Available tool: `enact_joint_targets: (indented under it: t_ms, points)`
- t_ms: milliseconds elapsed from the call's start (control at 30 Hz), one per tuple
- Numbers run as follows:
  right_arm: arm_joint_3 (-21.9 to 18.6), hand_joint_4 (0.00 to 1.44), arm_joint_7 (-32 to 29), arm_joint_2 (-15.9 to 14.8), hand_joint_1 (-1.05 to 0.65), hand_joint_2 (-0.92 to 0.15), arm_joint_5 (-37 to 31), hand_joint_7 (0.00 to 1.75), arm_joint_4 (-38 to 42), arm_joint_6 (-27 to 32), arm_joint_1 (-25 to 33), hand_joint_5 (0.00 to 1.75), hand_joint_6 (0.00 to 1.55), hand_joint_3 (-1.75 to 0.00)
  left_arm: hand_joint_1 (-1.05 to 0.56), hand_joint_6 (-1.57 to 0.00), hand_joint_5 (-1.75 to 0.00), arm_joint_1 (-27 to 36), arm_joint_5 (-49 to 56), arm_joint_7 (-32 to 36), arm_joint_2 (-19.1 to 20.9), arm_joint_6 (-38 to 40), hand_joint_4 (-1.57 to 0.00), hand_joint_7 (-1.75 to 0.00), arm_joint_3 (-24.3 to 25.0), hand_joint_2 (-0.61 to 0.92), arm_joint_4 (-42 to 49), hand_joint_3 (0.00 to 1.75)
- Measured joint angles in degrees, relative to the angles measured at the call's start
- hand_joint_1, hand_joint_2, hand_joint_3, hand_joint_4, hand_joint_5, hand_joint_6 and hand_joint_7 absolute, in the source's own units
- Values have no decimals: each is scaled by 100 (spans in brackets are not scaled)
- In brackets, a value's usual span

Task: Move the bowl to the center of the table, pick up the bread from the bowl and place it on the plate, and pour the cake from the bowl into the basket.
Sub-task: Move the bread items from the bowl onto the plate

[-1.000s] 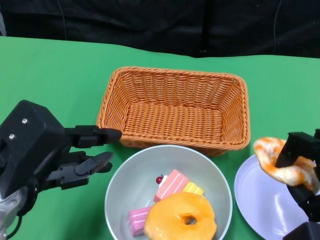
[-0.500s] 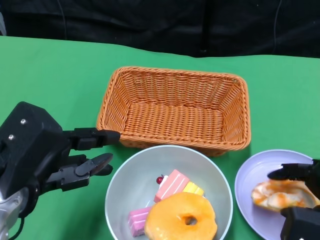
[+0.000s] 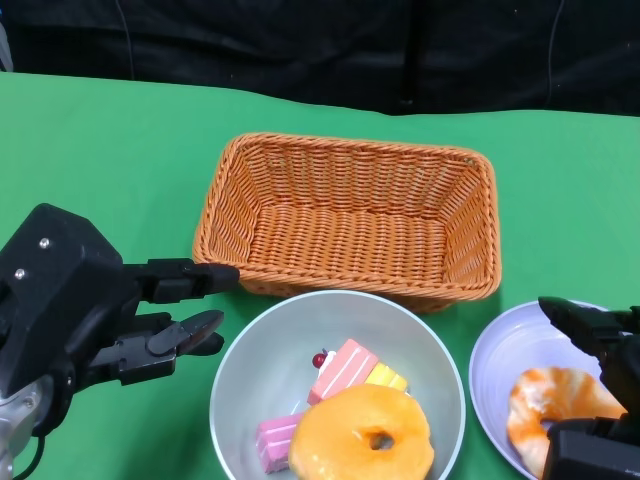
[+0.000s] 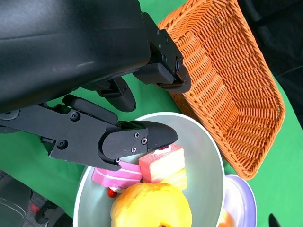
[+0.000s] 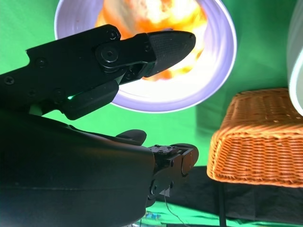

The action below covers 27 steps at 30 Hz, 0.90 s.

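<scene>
A pale grey bowl [image 3: 255, 365] [image 4: 209, 156] sits at the front middle and holds pink cake slices [image 3: 340, 370] [image 4: 161, 161] and an orange doughnut-shaped bread [image 3: 362, 432] [image 4: 151, 208]. To its right a lilac plate [image 3: 500, 360] [image 5: 222, 61] carries an orange and white bread [image 3: 550, 402] [image 5: 151, 14]. My right hand [image 3: 600, 400] [image 5: 113, 61] hovers over the plate with its fingers apart and nothing in them. My left hand [image 3: 95, 310] [image 4: 109, 113] stays open just left of the bowl, not touching it.
A woven orange basket [image 3: 350, 215] [image 4: 227, 80] [image 5: 255, 137] stands empty right behind the bowl. Green cloth [image 3: 100, 150] covers the table, with a black backdrop behind. The plate lies close to the front right edge of the head view.
The right hand lowered the orange and white bread onto the plate and let it go; its fingers now stand apart above it. The left hand barely moved.
</scene>
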Motion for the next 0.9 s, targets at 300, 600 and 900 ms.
enact_joint_targets:
  t_ms: [300,600,900]
  points:
    - [48,0,-472,388,-80,-92,274,6,-1074,-448,281,68,15,-25,-43,-49,-64,-1,3,-29,19,2,-44,0,-4,92,-12,49]
    - [596,5,-314,853,-76,-92,535,12,-1613,-755,177,78,24,-22,-46,-49,-64,-1,16,-31,19,3,-43,0,-15,92,-10,48]
    - [1098,5,-108,1078,-74,-92,515,14,-1461,-800,-182,81,25,-11,-45,-48,-64,-8,2,-57,19,8,-41,0,-41,92,21,47]
